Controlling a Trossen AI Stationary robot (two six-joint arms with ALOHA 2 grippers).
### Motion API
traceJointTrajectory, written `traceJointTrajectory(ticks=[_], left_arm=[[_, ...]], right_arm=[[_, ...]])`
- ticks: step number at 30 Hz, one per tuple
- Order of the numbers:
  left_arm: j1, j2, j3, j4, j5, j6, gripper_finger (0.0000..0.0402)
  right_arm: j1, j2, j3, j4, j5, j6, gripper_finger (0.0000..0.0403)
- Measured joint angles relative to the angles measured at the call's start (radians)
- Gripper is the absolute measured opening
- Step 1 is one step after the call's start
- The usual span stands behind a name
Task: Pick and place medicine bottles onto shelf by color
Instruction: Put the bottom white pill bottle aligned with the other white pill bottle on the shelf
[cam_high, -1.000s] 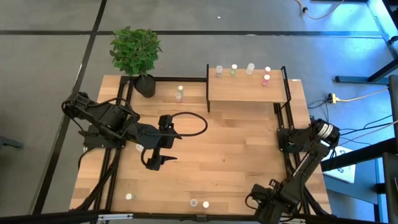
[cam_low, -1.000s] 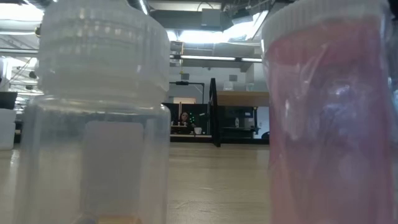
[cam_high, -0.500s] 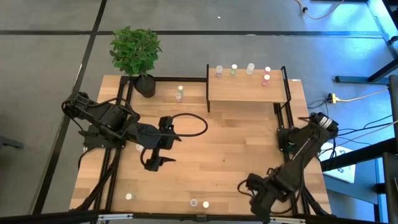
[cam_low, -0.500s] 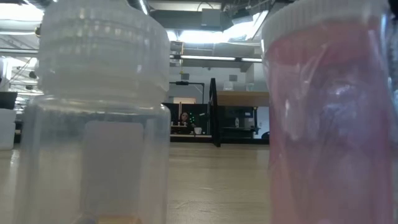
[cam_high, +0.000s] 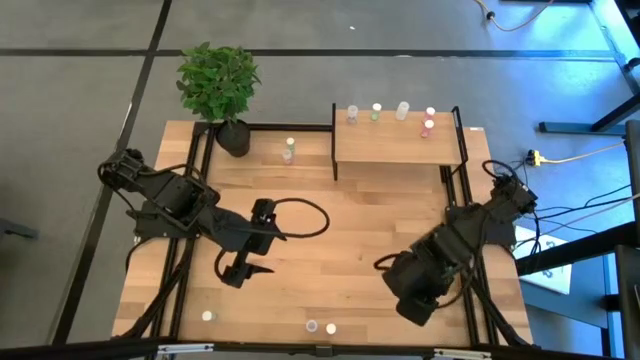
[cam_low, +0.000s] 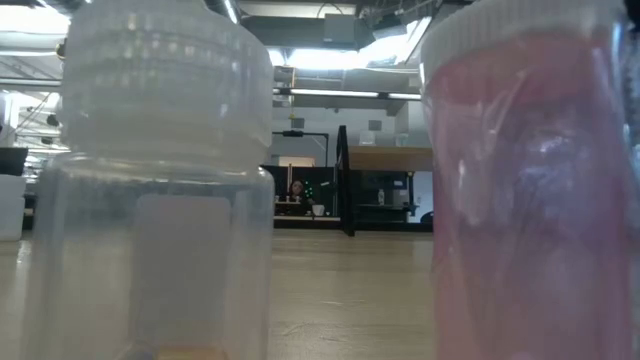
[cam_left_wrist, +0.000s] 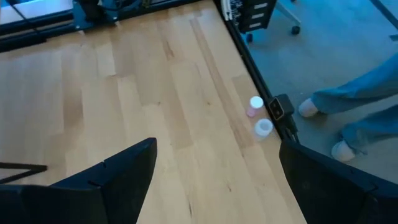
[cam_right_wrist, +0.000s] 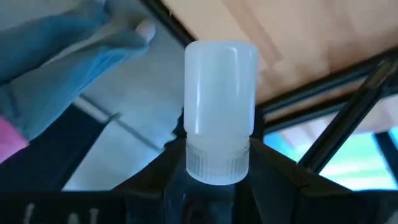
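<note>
The wooden table stood on a grey floor crossed by dark seams. A potted plant sat at its upper-left corner. At the right edge, cables and a yellow plug lay on the floor. Beyond, ceiling lights glared over a dim room.
</note>
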Motion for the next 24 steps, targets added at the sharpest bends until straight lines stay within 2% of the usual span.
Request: traceJointTrajectory(ticks=[6,13,19,24], left_arm=[[-0.024,0.000,0.000,0.000,0.000,0.000,0.0334],[-0.049,0.000,0.000,0.000,0.000,0.004,0.0334],[-0.075,0.000,0.000,0.011,0.000,0.036,0.0334],[-0.076,0.000,0.000,0.034,-0.021,-0.025,0.0334]], right_arm=[[-0.097,0.005,-0.077,0.001,-0.181,-0.053,0.0153],[-0.226,0.004,-0.261,0.008,-0.377,-0.196,0.0153],[-0.322,0.004,-0.416,0.023,-0.446,-0.317,0.0153],[-0.385,0.004,-0.520,0.054,-0.449,-0.381,0.0153]])
